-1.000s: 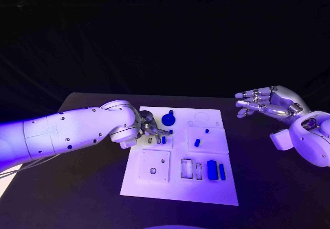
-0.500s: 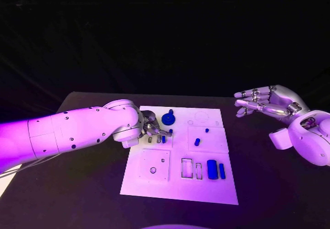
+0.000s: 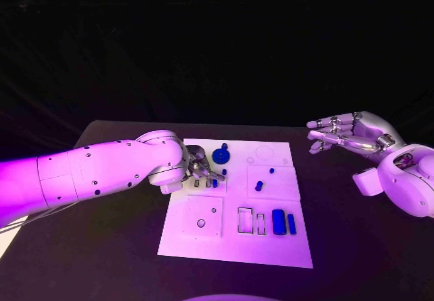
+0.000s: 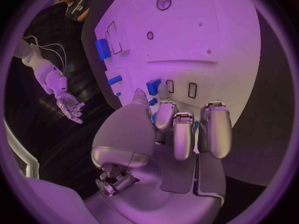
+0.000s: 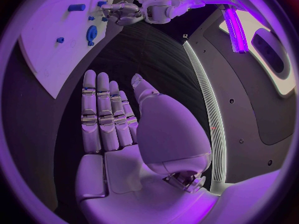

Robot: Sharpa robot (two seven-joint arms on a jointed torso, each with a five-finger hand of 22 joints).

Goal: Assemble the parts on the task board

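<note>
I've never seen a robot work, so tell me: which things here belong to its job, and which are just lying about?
Job: flat white task board; small blue parts, such as the round piece and the long block; silver left hand over the board.

Not in use: black table; open right hand.

R hand (image 5: 118, 129) open, fingers straight, over black table (image 5: 143, 55); task board (image 5: 50, 40) w/ blue parts beyond.

A black table (image 3: 108, 251) stands before a dark backdrop (image 3: 217, 56), all washed in purple light.
</note>
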